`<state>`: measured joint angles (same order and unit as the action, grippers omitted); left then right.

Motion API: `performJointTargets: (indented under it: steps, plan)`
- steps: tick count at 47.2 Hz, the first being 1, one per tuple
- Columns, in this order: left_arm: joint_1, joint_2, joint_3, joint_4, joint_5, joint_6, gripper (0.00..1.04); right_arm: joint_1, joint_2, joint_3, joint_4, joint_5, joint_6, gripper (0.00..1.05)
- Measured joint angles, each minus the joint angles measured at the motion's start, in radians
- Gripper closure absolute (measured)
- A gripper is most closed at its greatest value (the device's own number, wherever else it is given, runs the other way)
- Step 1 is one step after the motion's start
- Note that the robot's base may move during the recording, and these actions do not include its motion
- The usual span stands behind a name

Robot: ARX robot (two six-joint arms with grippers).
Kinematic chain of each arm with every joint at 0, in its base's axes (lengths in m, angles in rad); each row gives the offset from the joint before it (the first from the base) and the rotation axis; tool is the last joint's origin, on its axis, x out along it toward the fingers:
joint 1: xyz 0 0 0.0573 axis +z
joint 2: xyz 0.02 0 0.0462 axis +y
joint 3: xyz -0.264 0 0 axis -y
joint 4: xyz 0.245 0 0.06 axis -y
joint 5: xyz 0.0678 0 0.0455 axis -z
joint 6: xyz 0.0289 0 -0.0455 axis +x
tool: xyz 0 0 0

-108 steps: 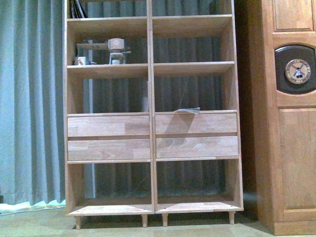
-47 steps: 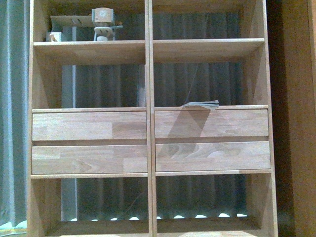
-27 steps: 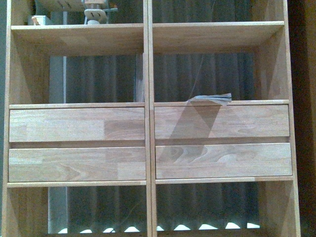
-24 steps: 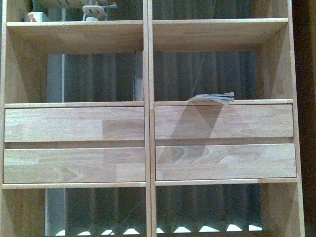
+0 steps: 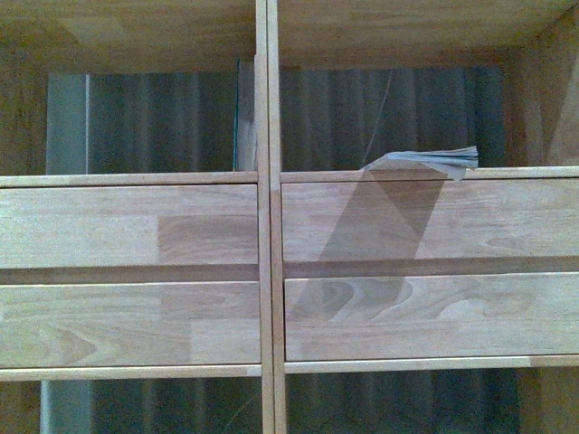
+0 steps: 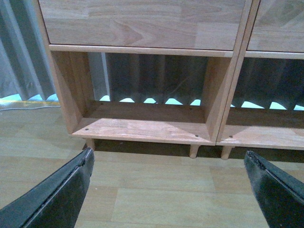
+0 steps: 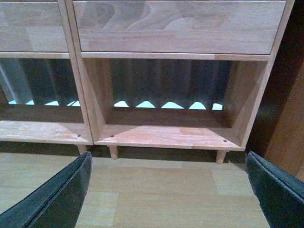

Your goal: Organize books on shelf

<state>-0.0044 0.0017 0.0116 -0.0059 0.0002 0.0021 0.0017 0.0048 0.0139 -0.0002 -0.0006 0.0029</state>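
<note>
One thin book (image 5: 425,163), seemingly flat, on shelf (image 5: 136,226); lettering unreadable.

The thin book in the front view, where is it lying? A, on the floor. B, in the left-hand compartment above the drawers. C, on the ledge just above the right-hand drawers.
C: the book lies flat on the ledge directly over the upper right drawer front.
</note>
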Motion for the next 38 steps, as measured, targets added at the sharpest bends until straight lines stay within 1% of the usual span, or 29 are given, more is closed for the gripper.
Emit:
performJointTargets:
  steps: [38]
  plan:
    - [0.0, 0.0, 0.0, 0.0, 0.0, 0.0, 0.07, 0.0, 0.0, 0.0, 0.0, 0.0, 0.0, 0.07]
